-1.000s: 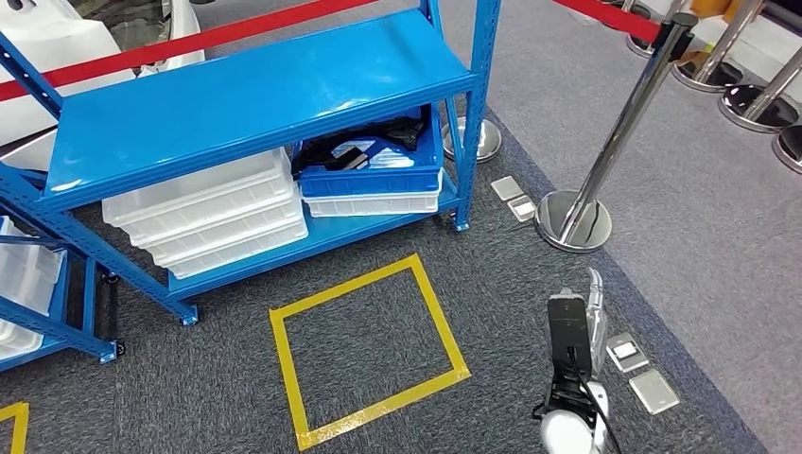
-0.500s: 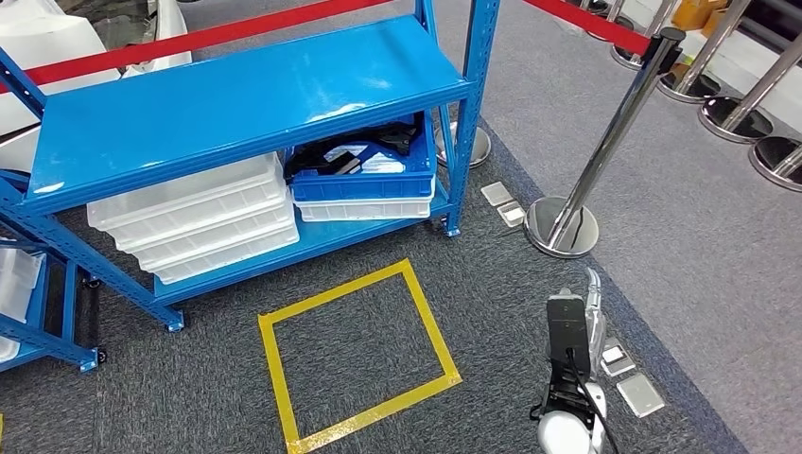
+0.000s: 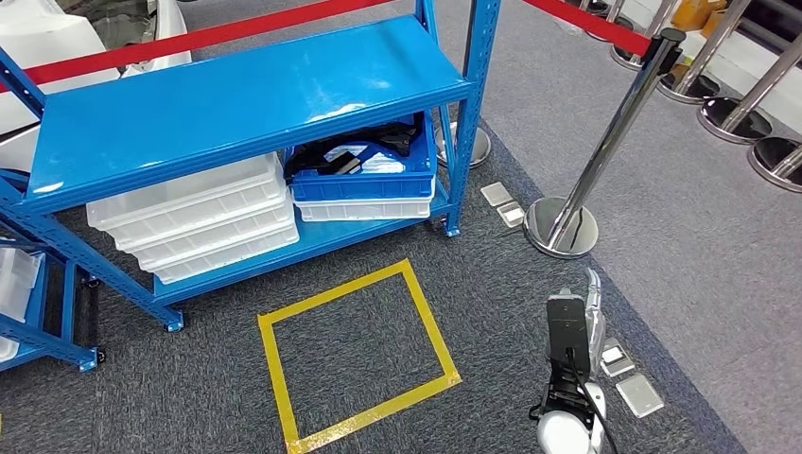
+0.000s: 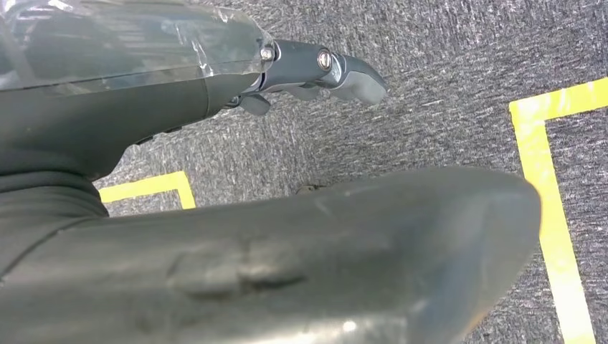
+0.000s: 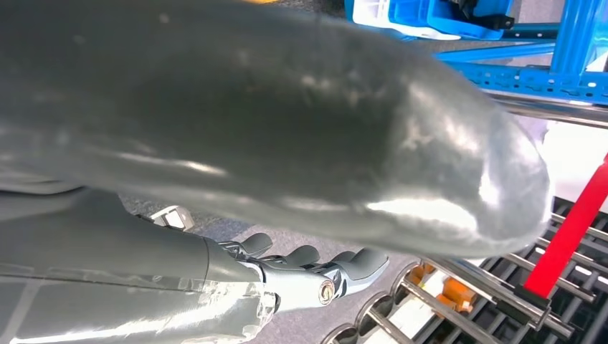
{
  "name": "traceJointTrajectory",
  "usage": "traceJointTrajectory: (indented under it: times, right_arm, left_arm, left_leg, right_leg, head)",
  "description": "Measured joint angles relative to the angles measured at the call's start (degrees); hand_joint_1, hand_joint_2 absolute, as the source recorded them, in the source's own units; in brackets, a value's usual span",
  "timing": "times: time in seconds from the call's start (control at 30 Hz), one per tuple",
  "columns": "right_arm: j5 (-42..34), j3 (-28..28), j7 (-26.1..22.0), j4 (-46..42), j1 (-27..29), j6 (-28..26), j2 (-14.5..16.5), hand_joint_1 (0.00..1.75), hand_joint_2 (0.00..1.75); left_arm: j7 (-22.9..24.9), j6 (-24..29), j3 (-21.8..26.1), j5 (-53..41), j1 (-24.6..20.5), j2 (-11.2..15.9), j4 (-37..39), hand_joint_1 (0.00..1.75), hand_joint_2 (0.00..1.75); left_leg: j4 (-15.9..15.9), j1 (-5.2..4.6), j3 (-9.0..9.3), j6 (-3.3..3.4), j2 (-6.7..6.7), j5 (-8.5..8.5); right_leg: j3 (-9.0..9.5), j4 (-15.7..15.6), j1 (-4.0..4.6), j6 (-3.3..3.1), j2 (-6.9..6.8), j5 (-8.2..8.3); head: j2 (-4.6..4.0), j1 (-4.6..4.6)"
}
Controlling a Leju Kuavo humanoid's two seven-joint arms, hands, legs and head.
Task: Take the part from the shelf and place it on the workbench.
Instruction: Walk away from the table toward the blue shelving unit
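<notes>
Both the left hand and right hand hang released, fingers loosely apart, near the blue shelf holding the blue bin.

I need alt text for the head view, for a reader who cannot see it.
A blue shelf stands on grey carpet, its lower level holding white trays and a blue crate of dark parts. A yellow tape square lies before it; the right hand hangs low.

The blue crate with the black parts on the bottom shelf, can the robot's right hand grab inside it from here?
Probably not yet. The right hand hangs low beside the robot, holding nothing, well away from the blue crate. The upper shelf board covers most of the crate, so the hand would have to come in from the front.
</notes>
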Motion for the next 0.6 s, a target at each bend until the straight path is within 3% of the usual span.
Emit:
traceJointTrajectory:
  times: [0.6]
  right_arm:
    - [0.0,0.0,0.2,0.0,0.1,0.0,0.0,0.00,0.00]
  left_arm:
    - [0.0,0.2,0.0,-0.1,0.0,0.0,0.0,0.00,0.00]
  left_leg:
    - [0.0,0.15,0.02,0.00,0.00,0.00]
  right_leg:
    - [0.01,0.0,0.16,-0.01,0.00,0.00]
  head:
    - [0.00,0.00]
